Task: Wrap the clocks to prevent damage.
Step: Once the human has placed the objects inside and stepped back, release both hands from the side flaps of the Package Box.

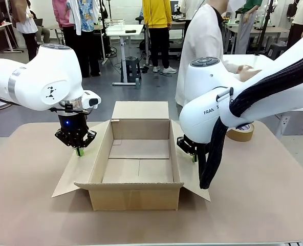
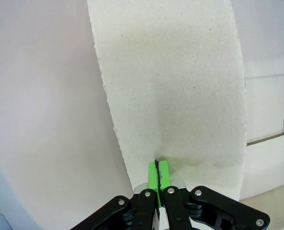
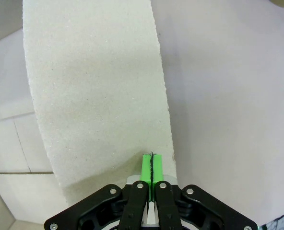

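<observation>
As your left gripper (image 1: 79, 151) and right gripper (image 1: 194, 158), both clenched empty, press down the side flaps (image 1: 72, 177) of the open box (image 1: 136, 199) mid-table, you are bracing it for packing; next, hold steady until the person (image 1: 202, 46), possibly handling the clocks behind, brings one.

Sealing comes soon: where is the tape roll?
In the front view, the tape roll lies on the table at far right, behind the right arm, right of the cardboard box.
</observation>
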`<state>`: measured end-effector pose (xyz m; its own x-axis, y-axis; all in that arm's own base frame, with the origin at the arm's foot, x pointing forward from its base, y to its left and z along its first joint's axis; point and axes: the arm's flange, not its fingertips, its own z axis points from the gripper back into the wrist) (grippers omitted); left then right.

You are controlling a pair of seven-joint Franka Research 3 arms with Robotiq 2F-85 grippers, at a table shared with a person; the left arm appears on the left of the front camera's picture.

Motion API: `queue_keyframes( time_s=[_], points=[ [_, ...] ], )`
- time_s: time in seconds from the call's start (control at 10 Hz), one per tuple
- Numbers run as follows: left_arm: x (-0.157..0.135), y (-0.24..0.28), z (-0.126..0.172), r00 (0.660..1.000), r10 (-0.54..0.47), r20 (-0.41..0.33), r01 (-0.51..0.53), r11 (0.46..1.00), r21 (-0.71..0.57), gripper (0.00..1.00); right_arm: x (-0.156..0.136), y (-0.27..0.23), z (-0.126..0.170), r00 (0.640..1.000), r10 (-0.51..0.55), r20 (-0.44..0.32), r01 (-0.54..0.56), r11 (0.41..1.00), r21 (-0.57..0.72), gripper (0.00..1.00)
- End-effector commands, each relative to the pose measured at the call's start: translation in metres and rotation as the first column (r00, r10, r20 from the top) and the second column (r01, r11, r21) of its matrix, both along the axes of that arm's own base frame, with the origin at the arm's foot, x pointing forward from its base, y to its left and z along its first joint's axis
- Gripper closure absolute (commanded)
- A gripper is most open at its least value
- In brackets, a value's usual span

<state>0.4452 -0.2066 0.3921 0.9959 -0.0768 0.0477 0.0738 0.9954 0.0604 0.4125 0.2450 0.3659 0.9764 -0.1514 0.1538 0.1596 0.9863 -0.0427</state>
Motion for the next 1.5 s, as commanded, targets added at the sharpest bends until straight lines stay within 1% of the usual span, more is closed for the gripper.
queue_keyframes(
  time_s=[0.0,1.4],
  points=[
    [0.0002,0.0004,-0.0008,1.0,-0.004,0.002,0.004,1.0,0.007,1.0,-0.0007,0.0017,-0.0036,1.0,-0.001,-0.006,0.001,1.0,-0.001,0.99],
    [0.0002,0.0004,-0.0008,1.0,-0.004,0.002,0.004,1.0,0.007,1.0,-0.0007,0.0017,-0.0036,1.0,-0.001,-0.006,0.001,1.0,-0.001,0.99]
  ],
)
